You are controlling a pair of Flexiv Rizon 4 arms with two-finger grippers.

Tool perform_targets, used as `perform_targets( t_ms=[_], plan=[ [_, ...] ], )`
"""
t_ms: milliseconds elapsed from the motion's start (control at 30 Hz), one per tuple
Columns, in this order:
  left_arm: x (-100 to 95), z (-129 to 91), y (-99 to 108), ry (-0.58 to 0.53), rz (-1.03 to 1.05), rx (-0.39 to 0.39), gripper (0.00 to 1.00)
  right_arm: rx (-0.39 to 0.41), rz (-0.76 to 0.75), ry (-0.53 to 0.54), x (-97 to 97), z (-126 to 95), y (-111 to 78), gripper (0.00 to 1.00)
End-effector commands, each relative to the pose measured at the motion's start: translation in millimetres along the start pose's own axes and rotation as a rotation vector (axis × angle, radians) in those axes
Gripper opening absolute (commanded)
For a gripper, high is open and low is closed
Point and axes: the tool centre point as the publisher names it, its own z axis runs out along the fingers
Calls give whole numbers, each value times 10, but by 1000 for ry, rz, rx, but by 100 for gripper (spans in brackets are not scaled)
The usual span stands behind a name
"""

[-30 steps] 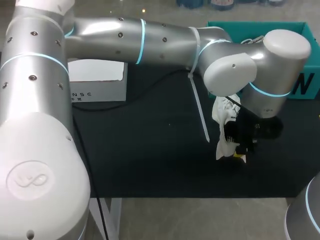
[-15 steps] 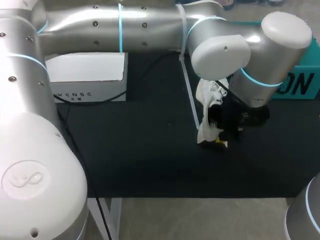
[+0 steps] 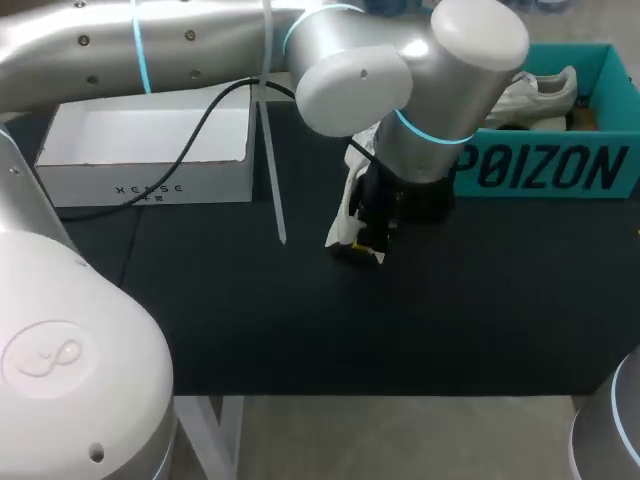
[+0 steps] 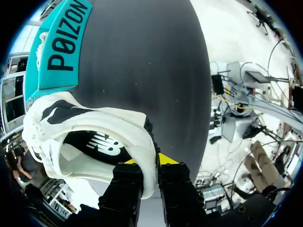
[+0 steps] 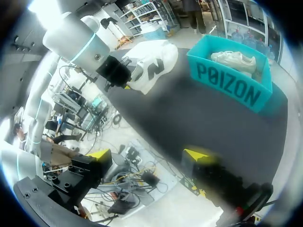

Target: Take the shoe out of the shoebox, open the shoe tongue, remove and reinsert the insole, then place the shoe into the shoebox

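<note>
A white shoe (image 3: 349, 207) with a black logo hangs over the black table, and my left gripper (image 3: 364, 251) is shut on the edge of its collar. In the left wrist view the shoe (image 4: 85, 125) curls ahead of the gripper (image 4: 146, 161), its white rim pinched between the yellow-tipped fingers. The teal shoebox (image 3: 545, 172) stands at the back right with a second pale shoe (image 3: 532, 94) inside. My right gripper (image 5: 147, 155) stands open and empty out past the table's edge, facing the held shoe (image 5: 150, 65) and the shoebox (image 5: 230, 80).
A white box (image 3: 150, 140) stands at the back left of the table. A black cable and a white strap (image 3: 271, 170) trail from my left arm above the mat. Part of my right arm (image 3: 618, 432) shows at the near right corner.
My left arm has swung left and toward the back of the table, carrying the white shoe along. The teal shoebox is now uncovered in the head view.
</note>
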Motion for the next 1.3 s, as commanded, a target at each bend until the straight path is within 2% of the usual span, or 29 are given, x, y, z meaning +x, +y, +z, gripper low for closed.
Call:
perform_targets(
  t_ms=[33, 933, 1100, 1200, 1300],
  plan=[
    [16, -9, 443, -5, 2, 90, 0, 3, 1, -1, -4, 3, 2, 100],
    [16, -9, 443, -5, 2, 90, 0, 3, 1, -1, -4, 3, 2, 100],
    [-105, -128, 1063, -100, -8, -8, 0, 3, 1, -1, -4, 3, 2, 100],
    [-173, -196, 1386, -138, 21, -27, 0, 3, 1, -1, -4, 3, 2, 100],
    [-250, -198, 1679, -149, 51, -8, 0, 3, 1, -1, -4, 3, 2, 100]
  ],
)
